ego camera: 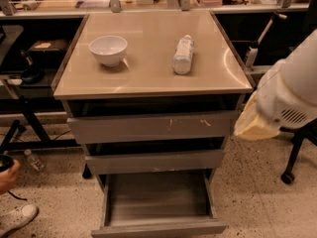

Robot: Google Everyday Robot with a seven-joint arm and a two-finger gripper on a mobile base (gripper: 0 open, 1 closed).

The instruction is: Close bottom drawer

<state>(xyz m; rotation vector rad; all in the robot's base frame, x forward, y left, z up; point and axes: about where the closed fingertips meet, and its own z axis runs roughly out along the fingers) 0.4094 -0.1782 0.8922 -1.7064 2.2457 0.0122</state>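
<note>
— Looking at the cabinet, where do we find the narrow grey-brown bottom drawer with the plain flat front (158, 202)?

— We see it pulled well out toward us at the foot of the cabinet. Its grey box-shaped inside is open to view, and its front sits at the lower edge of the view. Above it come the mid-width grey-brown drawer front (155, 161) and the widest drawer front with white scratches (151, 127). Both stand far less forward, each with a dark gap over it.

— And the claw: how wide is it, and what does it hold?

— We cannot tell. The claw itself lies within our view, but we can make out neither how wide it is nor whether it holds anything. We see the bulky white robot arm (292, 90) coming in from the right edge, ending in the pale yellow claw (255, 125). The claw hangs just beside the right end of the scratched front and well above the bottom drawer. We cannot tell whether it touches the cabinet, and it does not reach the open drawer.

— What lies on the glossy beige tabletop (148, 78)?

— We see a small white round bowl (108, 49) upright toward the left, and a white plastic bottle (183, 55) lying on its side toward the right, the two apart.

— Anything on the speckled floor (257, 197)?

— We see a white shoe (17, 218) at the lower left corner, well apart from the drawer.
</note>
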